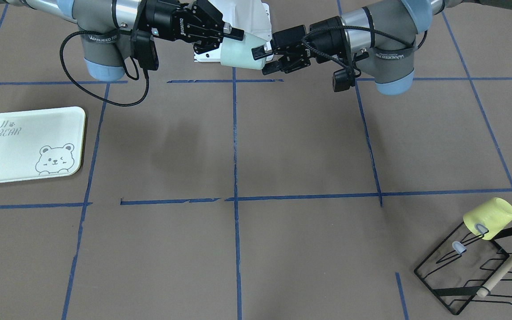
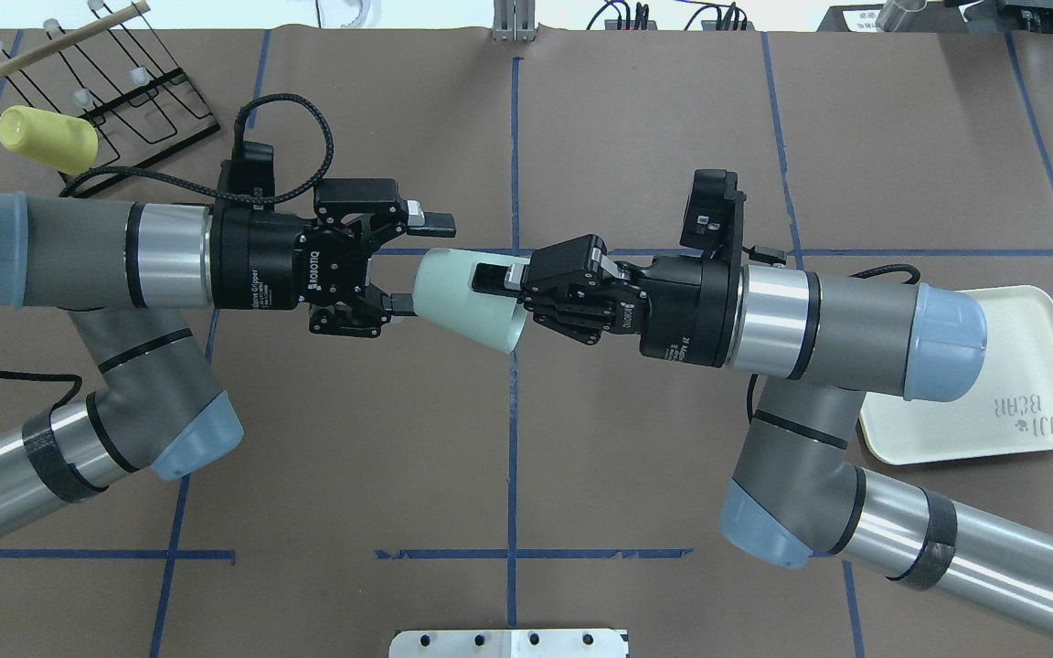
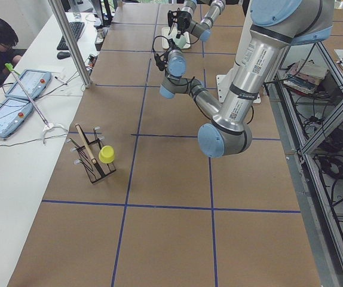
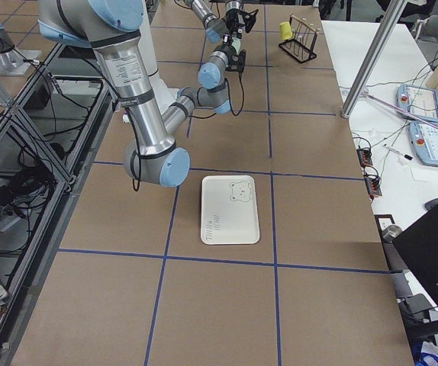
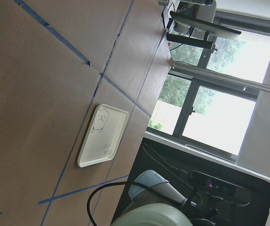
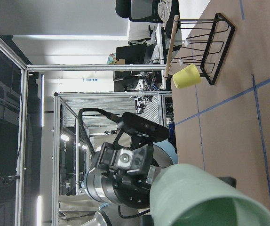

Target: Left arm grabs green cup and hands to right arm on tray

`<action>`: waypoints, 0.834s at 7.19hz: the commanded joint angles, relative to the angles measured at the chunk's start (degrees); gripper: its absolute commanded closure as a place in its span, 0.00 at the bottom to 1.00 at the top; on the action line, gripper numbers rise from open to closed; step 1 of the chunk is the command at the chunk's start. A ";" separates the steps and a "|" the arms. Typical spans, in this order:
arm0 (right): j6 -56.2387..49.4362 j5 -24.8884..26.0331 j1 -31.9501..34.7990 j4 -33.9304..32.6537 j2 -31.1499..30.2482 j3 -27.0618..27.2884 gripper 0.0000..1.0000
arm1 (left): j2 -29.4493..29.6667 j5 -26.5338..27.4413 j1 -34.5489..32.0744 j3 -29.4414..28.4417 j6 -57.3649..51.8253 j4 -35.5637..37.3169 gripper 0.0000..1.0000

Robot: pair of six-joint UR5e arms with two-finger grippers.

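Note:
The pale mint-green cup [image 2: 467, 297] lies sideways in the air between the two grippers, high above the table's middle; it also shows in the front view [image 1: 242, 53]. My right gripper [image 2: 499, 288] is shut on the cup's wide rim, one finger outside on the wall. My left gripper [image 2: 421, 263] is open, its fingers spread on either side of the cup's narrow base, the upper one clearly apart from it. The tray [image 2: 1020, 366] with the bear drawing lies flat on the table on my right side, under the right forearm [image 1: 16, 146].
A pale yellow cup [image 2: 47, 139] hangs on a black wire rack [image 2: 143, 100] at the far left corner [image 1: 489, 218]. A white mounting plate [image 2: 508, 642] sits at the robot's base. Blue tape lines cross the brown table.

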State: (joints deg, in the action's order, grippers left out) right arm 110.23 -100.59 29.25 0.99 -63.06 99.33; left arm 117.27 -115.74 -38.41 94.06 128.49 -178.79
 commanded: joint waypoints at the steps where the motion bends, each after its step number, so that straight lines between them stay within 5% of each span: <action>1: -0.10 -0.22 -0.15 -0.89 -0.57 0.51 1.00 | 0.06 4.36 -1.48 -2.38 -0.60 4.02 0.00; 3: -0.19 -2.14 0.28 -8.14 -0.75 0.60 1.00 | 0.76 4.21 -5.51 -1.87 -5.39 22.77 0.00; 6: -7.34 -16.27 9.31 -37.61 0.04 5.23 1.00 | -1.68 4.03 -8.34 6.26 -37.23 58.34 0.00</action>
State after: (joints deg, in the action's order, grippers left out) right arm 107.31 -111.96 35.46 -24.02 -63.24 102.02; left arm 116.95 -111.74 -45.94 95.95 103.94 -134.55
